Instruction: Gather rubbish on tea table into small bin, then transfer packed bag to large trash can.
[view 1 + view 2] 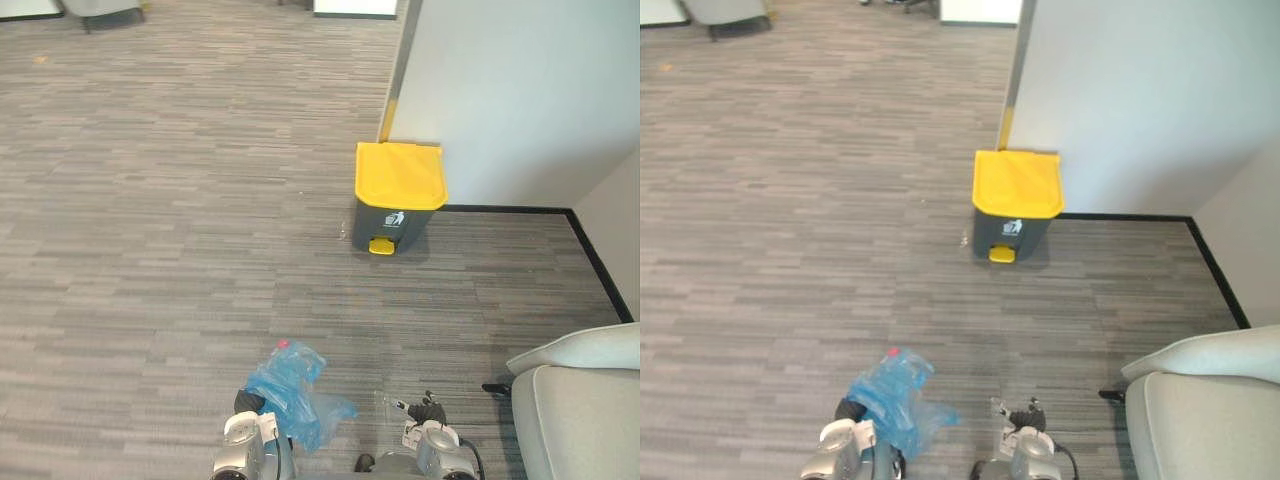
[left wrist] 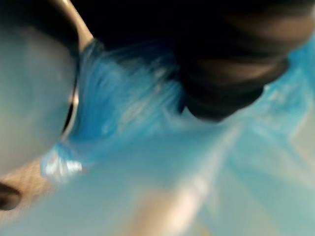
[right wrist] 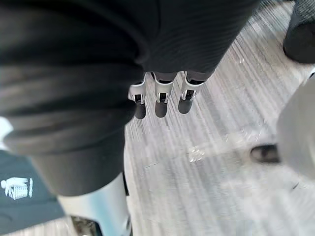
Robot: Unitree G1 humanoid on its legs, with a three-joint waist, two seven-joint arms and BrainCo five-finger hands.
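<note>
A crumpled blue plastic bag (image 1: 290, 390) hangs low in front of me, with my left hand (image 1: 249, 402) shut on it; the left wrist view has the blue film (image 2: 162, 147) pressed close against the hand's dark cover. The large grey trash can (image 1: 398, 200) with a shut yellow lid and yellow pedal stands ahead on the carpet, against the wall corner. My right hand (image 1: 430, 410) hangs low to the right of the bag, its fingers (image 3: 161, 101) relaxed over the carpet and holding nothing.
A white wall (image 1: 520, 90) with a black skirting runs behind and to the right of the can. A pale grey sofa (image 1: 580, 410) fills the lower right corner. Striped grey carpet (image 1: 180, 200) stretches to the left and ahead.
</note>
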